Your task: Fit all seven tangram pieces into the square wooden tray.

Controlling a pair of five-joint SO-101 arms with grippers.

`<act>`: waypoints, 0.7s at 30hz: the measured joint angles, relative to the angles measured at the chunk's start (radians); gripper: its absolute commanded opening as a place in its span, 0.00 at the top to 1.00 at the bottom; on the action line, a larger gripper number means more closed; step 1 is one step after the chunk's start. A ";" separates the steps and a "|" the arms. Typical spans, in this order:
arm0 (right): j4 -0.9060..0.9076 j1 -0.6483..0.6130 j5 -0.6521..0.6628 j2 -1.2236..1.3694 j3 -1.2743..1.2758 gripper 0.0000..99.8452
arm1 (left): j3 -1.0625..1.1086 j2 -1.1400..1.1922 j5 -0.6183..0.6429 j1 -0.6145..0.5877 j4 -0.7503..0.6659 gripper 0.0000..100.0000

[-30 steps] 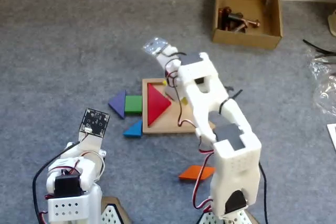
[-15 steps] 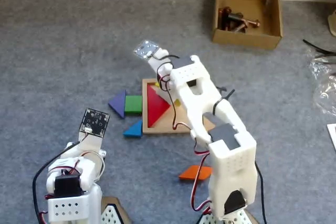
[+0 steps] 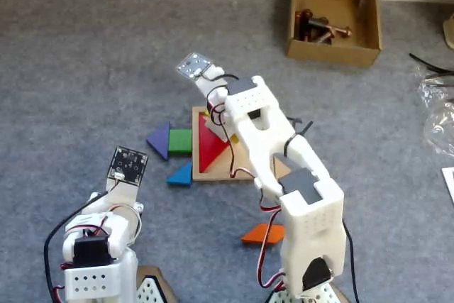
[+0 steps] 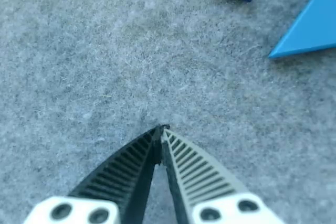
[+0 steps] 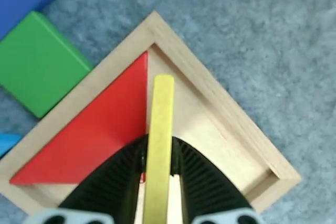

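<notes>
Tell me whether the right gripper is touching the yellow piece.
Touching. In the right wrist view the right gripper has its jaws pressed against both faces of the yellow piece, held edge-on over the wooden tray.

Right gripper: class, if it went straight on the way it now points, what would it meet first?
Probably the bare floor of the wooden tray beside the red triangle, with the yellow piece in the right gripper touching down first; depth is unclear.
</notes>
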 measured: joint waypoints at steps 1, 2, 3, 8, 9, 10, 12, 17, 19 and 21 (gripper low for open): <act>0.000 0.000 0.000 0.000 0.000 0.99 | 0.000 0.000 0.000 0.000 0.000 0.99; 0.000 0.000 0.000 0.000 0.000 0.98 | 0.000 0.000 0.000 0.000 0.000 0.99; 0.000 0.000 0.000 0.000 0.000 0.96 | 0.000 0.000 0.000 0.000 0.000 0.99; 0.000 -0.003 -0.002 0.000 0.000 0.89 | 0.000 0.000 0.000 0.000 0.000 0.99; 0.000 -0.003 -0.002 0.000 0.000 0.89 | 0.000 0.000 0.000 0.000 0.000 0.99; 0.000 -0.005 -0.002 0.000 0.000 0.89 | 0.000 0.000 0.000 0.000 0.000 0.99; -0.003 -0.005 -0.002 0.000 0.000 0.89 | 0.000 0.000 0.000 0.000 0.000 0.99; -0.003 -0.008 -0.002 0.000 0.000 0.88 | 0.000 0.000 0.000 0.000 0.000 0.99; -0.003 -0.008 -0.002 0.000 0.000 0.88 | 0.000 0.000 0.000 0.000 0.000 0.99; -0.003 -0.008 -0.002 0.000 0.000 0.88 | 0.000 0.000 0.000 0.000 0.000 0.99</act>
